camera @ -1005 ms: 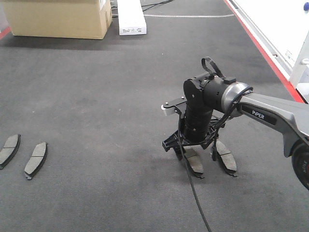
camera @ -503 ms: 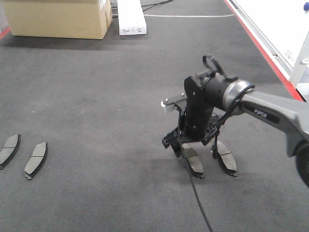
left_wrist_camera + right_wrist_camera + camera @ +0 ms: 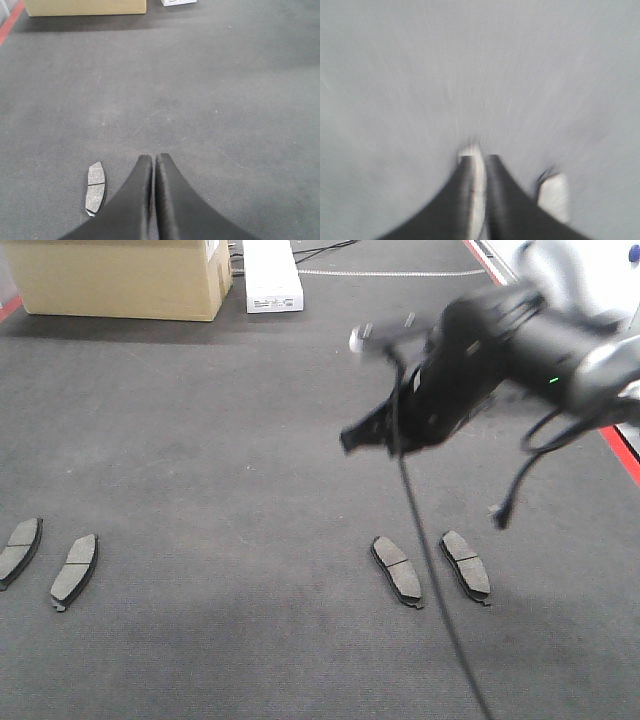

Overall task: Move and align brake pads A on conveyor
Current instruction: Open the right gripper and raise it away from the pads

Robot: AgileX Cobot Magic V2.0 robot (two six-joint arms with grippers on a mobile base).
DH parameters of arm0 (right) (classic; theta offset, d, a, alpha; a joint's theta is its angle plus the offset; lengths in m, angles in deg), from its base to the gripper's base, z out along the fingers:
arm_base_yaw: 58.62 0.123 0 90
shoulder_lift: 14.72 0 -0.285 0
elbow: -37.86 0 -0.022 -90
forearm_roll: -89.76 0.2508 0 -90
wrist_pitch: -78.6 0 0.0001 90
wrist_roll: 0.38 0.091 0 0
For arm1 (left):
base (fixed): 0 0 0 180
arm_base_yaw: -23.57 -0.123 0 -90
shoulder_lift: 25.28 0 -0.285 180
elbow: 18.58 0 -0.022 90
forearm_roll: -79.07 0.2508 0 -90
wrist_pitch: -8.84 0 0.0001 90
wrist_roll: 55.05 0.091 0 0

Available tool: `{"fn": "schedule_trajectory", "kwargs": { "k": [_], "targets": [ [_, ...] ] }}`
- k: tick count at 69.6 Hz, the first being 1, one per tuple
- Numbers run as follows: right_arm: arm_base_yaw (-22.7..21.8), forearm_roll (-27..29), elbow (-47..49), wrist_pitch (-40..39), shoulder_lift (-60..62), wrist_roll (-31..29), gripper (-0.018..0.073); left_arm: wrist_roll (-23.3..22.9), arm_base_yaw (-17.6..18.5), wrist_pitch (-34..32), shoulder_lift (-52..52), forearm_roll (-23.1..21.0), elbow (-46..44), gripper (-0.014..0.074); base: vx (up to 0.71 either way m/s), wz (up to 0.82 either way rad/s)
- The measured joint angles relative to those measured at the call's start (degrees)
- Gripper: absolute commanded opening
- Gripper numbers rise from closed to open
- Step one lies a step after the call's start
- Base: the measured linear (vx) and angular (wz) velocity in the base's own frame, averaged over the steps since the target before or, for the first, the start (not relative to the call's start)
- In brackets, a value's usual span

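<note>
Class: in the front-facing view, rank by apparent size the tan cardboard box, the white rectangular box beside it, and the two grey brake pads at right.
1. Tan cardboard box, cropped.
2. White rectangular box.
3. Two grey brake pads: alike, unranked.
Boxes lie farther away, so true sizes are unsure.

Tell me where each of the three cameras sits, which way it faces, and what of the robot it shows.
Exterior front-facing: high, looking down the conveyor at four brake pads; the blurred right arm shows.
Left wrist: low, facing forward along the belt; closed left fingers and one pad.
Right wrist: blurred, looking down; right fingers almost together, pale pads beneath.
Shared: the front view and both wrist views show pads on the belt.
</note>
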Motion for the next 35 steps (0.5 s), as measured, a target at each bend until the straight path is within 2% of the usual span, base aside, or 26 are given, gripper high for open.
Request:
{"fn": "schedule_trajectory", "kwargs": {
  "k": [16,35],
  "targets": [
    [0.0,0.0,-0.2,-0.6,10.0,1.1,-0.0007,0.0,0.0,0.0,0.0,0.0,0.0,-0.0006,0.0,0.0],
    [0.0,-0.1,-5.9,-3.2,26.2,1.2,-0.0004,0.0,0.0,0.0,0.0,0.0,0.0,-0.0006,0.0,0.0]
  ]
}}
